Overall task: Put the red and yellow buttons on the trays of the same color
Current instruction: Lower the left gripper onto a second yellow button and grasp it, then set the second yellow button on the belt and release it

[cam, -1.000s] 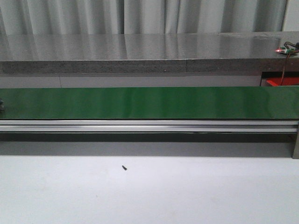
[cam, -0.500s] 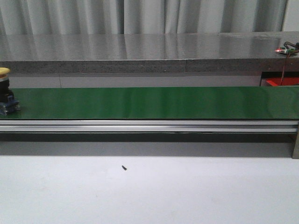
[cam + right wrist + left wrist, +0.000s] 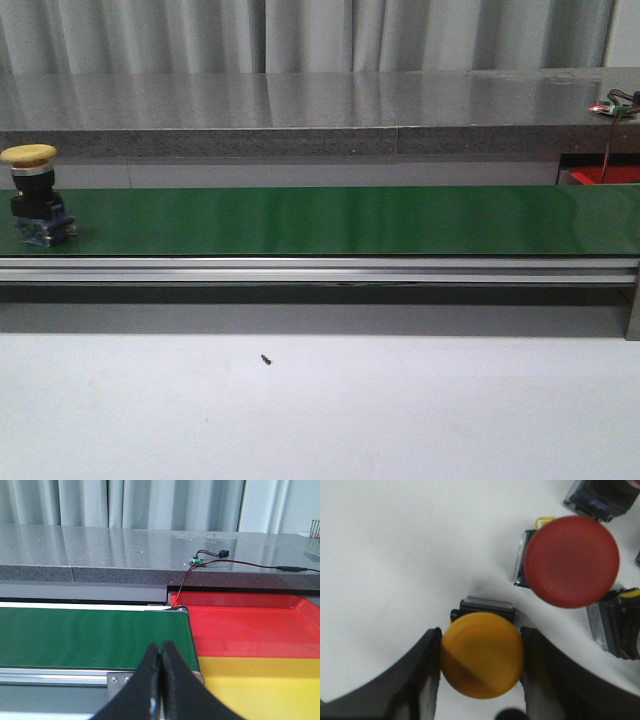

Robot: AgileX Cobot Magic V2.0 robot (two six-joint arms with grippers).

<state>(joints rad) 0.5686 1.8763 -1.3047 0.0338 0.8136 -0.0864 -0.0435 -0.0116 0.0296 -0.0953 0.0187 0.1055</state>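
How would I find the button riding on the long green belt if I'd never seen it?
Look for the long green conveyor belt running across the front view. At its far left end stands one button alone. It has a flat yellow mushroom cap over a black body and a blue base.

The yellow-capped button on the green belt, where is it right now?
In the front view the yellow-capped button stands upright at the far left end of the green conveyor belt.

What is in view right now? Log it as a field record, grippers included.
belt item: yellow button upright at the green conveyor belt's left end
left gripper: fingers flank another yellow button, contact unclear
beside it: red button
right gripper: shut, empty
trays: red tray, yellow tray past belt end
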